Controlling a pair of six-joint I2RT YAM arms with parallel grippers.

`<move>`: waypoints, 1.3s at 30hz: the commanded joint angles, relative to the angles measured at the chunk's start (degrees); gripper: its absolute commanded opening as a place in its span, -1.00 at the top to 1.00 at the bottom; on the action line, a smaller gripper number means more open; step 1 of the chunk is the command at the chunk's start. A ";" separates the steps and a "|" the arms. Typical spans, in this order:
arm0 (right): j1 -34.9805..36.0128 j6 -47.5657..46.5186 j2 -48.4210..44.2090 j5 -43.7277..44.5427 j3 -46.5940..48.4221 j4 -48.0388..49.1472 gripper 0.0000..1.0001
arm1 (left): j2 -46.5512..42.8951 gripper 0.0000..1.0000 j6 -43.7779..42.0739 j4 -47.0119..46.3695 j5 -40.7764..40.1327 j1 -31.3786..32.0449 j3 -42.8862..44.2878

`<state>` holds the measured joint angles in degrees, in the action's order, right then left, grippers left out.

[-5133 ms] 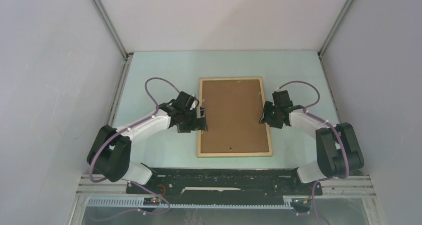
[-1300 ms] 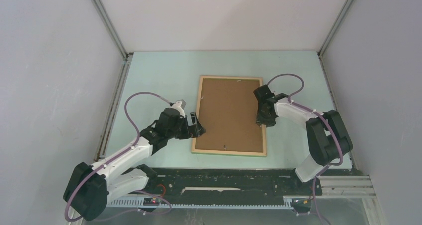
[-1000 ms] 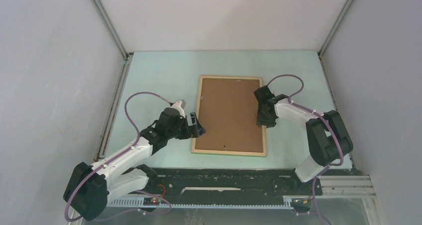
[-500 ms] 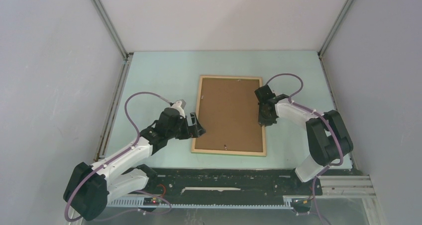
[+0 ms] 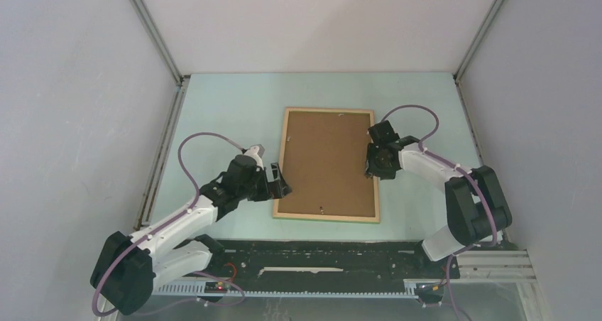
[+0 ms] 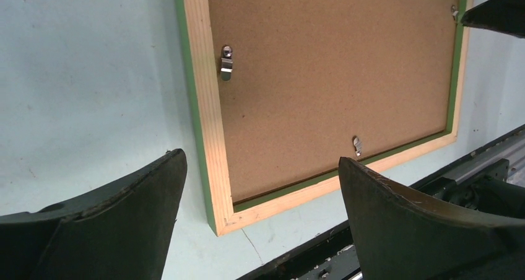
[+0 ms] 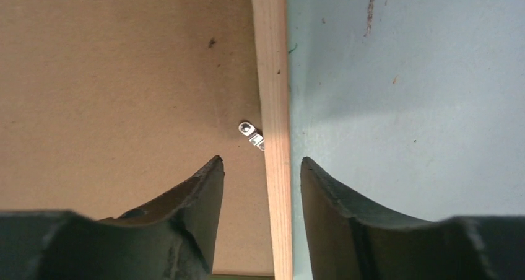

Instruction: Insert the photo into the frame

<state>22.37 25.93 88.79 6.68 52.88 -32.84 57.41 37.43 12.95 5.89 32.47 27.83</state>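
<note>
Both sets of jaws stand apart: our left gripper hangs by the frame's near-left corner, and our right gripper straddles the right rail without clamping it. On the pale green table the frame lies wood side up, with the photo inside it, brown back showing. We judge it light, stiff and flat-lying, best pinched by a rail. Its printed face is hidden, and we cannot tell whether the small metal tabs lock the board.

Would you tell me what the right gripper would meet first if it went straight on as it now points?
Probably the frame, whose wooden rail lies under the gap of the right gripper; its fingers would land on the photo and the table either side. Depth is unclear.
</note>
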 commanded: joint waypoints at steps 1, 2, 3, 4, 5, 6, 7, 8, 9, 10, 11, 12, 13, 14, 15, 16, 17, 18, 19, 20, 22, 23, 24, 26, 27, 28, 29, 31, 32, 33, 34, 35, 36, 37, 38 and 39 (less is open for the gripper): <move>-1.47 -0.66 -2.70 -1.15 0.12 2.28 -0.19 | -1.01 -1.00 -0.88 2.06 -1.38 0.12 1.31; -1.67 -1.01 -2.40 -0.77 0.12 2.83 -0.26 | -0.54 -1.00 -0.87 2.66 -1.33 0.13 1.77; -1.78 -1.58 -2.08 -0.18 0.05 3.48 -0.31 | 0.23 -1.00 -0.96 3.26 -1.28 0.14 2.35; -1.76 -2.53 -1.58 0.24 0.03 4.38 -0.33 | 1.04 -1.00 -1.22 4.12 -1.35 0.12 3.04; -1.75 -3.27 -0.82 0.55 0.03 5.34 -0.33 | 2.11 -1.00 -1.52 5.18 -1.74 0.12 3.94; -1.80 -3.73 -0.06 0.69 0.03 6.11 -0.33 | 3.24 -1.00 -1.89 6.03 -1.98 0.09 4.77; -1.80 -4.04 1.14 0.74 0.10 7.20 -0.33 | 4.48 -1.00 -2.36 7.10 -2.29 0.11 5.83; -1.80 -4.27 1.83 0.53 0.09 7.87 -0.32 | 5.89 -1.00 -2.75 8.10 -2.57 0.14 7.01; -1.71 -4.45 2.52 0.18 0.11 8.48 -0.31 | 7.27 -0.94 -3.11 9.02 -2.51 0.20 8.11; -1.68 -4.46 3.16 -0.21 0.11 9.02 -0.29 | 8.89 -0.83 -3.28 9.82 -2.40 0.28 9.40; -1.71 -4.53 3.50 -0.50 0.12 9.45 -0.28 | 10.34 -0.71 -3.23 10.53 -2.37 0.42 10.50; -1.64 -4.67 4.02 -0.57 0.14 9.88 -0.27 | 11.62 -0.61 -3.07 10.94 -2.48 0.70 11.41; -1.71 -4.80 4.59 -0.61 0.12 10.17 -0.27 | 12.96 -0.58 -2.87 11.29 -2.98 1.06 12.18; -1.66 -4.91 5.16 -0.66 0.07 10.55 -0.26 | 13.78 -0.57 -2.64 11.49 -3.96 1.23 12.72; -1.74 -4.93 5.95 -0.95 -0.22 11.29 -0.25 | 14.49 -0.56 -2.48 11.79 -4.84 1.35 13.35; -1.76 -4.93 6.59 -1.46 -0.43 11.99 -0.24 | 15.25 -0.55 -2.46 11.99 -5.55 1.35 13.95; -1.79 -4.91 7.31 -2.21 -0.28 12.05 -0.22 | 15.99 -0.52 -2.56 12.07 -5.69 1.37 14.67; -1.90 -4.93 7.49 -2.57 -0.24 11.73 -0.20 | 16.85 -0.49 -2.66 12.41 -7.12 1.42 15.52; -1.83 -4.86 7.14 -2.69 -0.39 11.63 -0.19 | 17.79 -0.46 -2.82 13.04 -8.21 1.48 16.75; -1.88 -4.84 6.50 -2.78 -0.78 11.91 -0.19 | 18.97 -0.41 -2.84 13.74 -9.03 1.60 17.80; -2.07 -4.84 5.28 -3.22 -1.52 12.25 -0.19 | 20.97 -0.32 -2.81 14.83 -10.29 1.84 19.30; -2.23 -4.77 4.87 -3.33 -1.81 12.34 -0.19 | 21.67 -0.29 -2.84 14.77 -10.52 1.89 19.70; -2.48 -4.71 4.48 -3.61 -2.04 12.36 -0.19 | 22.33 -0.26 -2.77 14.73 -10.93 1.95 20.02; -2.88 -4.60 4.10 -4.17 -2.48 12.65 -0.19 | 23.76 -0.21 -2.90 14.74 -11.50 1.98 20.75; -3.01 -4.68 4.03 -4.31 -2.58 12.75 -0.19 | 24.59 -0.17 -3.03 14.82 -11.77 1.98 21.03; -2.99 -4.65 4.22 -4.38 -2.56 12.79 -0.19 | 25.46 -0.14 -3.06 14.78 -11.89 1.97 21.42; -2.96 -4.66 4.38 -4.38 -2.60 12.84 -0.19 | 26.26 -0.11 -3.11 14.70 -11.87 1.96 21.73; -3.04 -4.66 4.90 -4.48 -2.52 13.01 -0.19 | 27.64 -0.04 -3.09 14.42 -12.00 1.98 22.19; -3.08 -4.71 5.05 -4.57 -2.53 13.15 -0.19 | 28.15 0.00 -3.07 14.41 -12.32 1.98 22.43; -3.19 -4.63 5.24 -4.62 -2.52 13.15 -0.19 | 28.60 0.01 -3.00 14.39 -12.46 1.96 22.70; -3.27 -4.61 5.34 -4.77 -2.52 13.15 -0.19 | 28.94 0.02 -3.11 14.20 -12.52 1.94 22.84; -3.28 -4.66 5.45 -4.90 -2.52 13.15 -0.19 | 29.18 0.01 -3.10 13.87 -12.56 1.96 22.87; -3.36 -4.66 5.48 -4.96 -2.52 13.23 -0.19 | 29.44 0.02 -3.12 13.74 -12.62 1.98 23.00; -3.31 -4.61 5.48 -5.05 -2.52 13.25 -0.19 | 29.55 0.01 -3.17 13.60 -12.76 1.96 23.11; -3.34 -4.65 5.55 -5.09 -2.51 13.24 -0.19 | 29.59 0.01 -3.21 13.52 -13.01 1.93 23.28; -3.37 -4.62 5.65 -5.15 -2.52 13.31 -0.19 | 29.60 0.00 -3.30 13.51 -13.21 1.98 23.43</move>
<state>19.14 22.22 93.23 1.21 51.44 -20.32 86.96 35.44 27.55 -4.99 34.06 47.70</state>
